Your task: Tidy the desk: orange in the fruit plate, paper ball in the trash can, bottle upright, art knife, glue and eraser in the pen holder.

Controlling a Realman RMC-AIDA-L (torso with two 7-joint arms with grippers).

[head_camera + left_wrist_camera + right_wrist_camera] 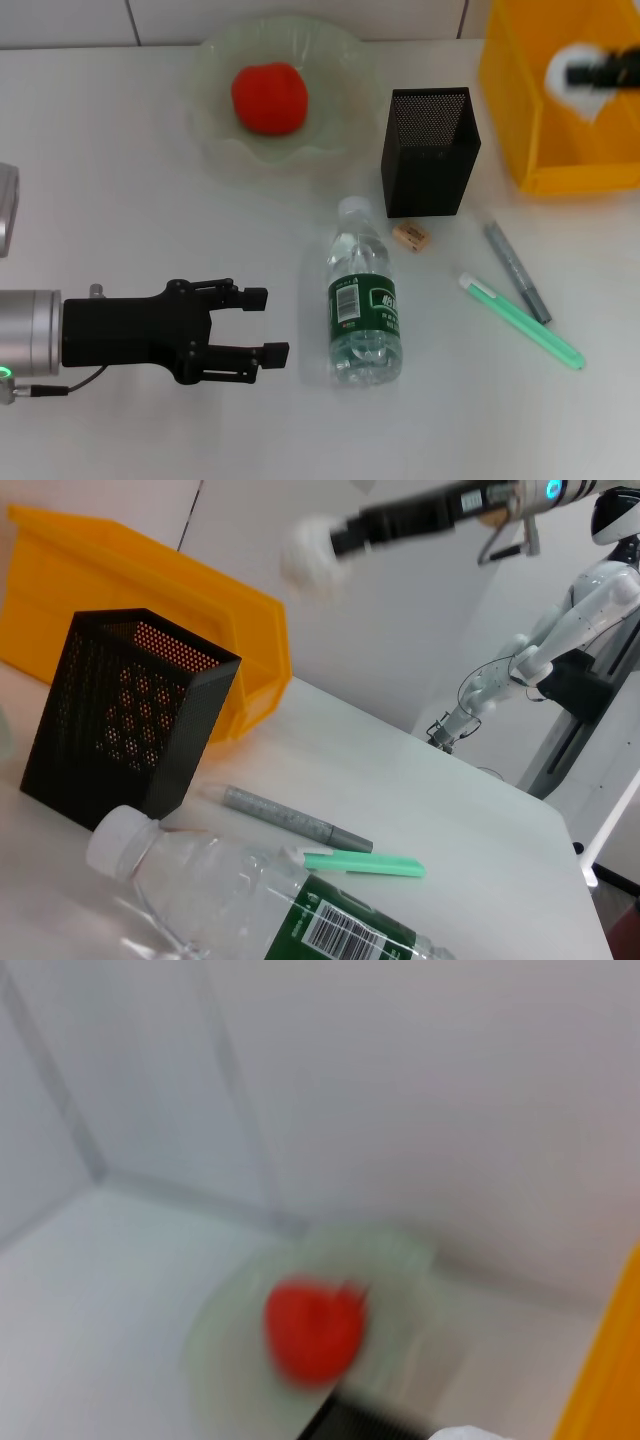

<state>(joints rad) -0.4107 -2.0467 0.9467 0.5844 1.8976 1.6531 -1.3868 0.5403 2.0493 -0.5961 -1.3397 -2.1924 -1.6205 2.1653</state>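
Observation:
The orange (268, 97) lies in the pale green fruit plate (212, 135). High over the yellow trash can (560, 150), my right gripper (580, 73) is shut on the white paper ball (558, 72); the left wrist view shows the ball (312, 558) too. The bottle (363, 300) lies on its side, cap toward the black mesh pen holder (430, 150). My left gripper (258, 324) hovers open just left of the bottle. The tan eraser (410, 235) sits in front of the holder. A grey glue stick (517, 270) and a green art knife (520, 320) lie to the right.
The trash can stands at the back right corner, close beside the pen holder. A wall runs along the table's far edge behind the plate. A grey device (6, 205) sits at the left edge.

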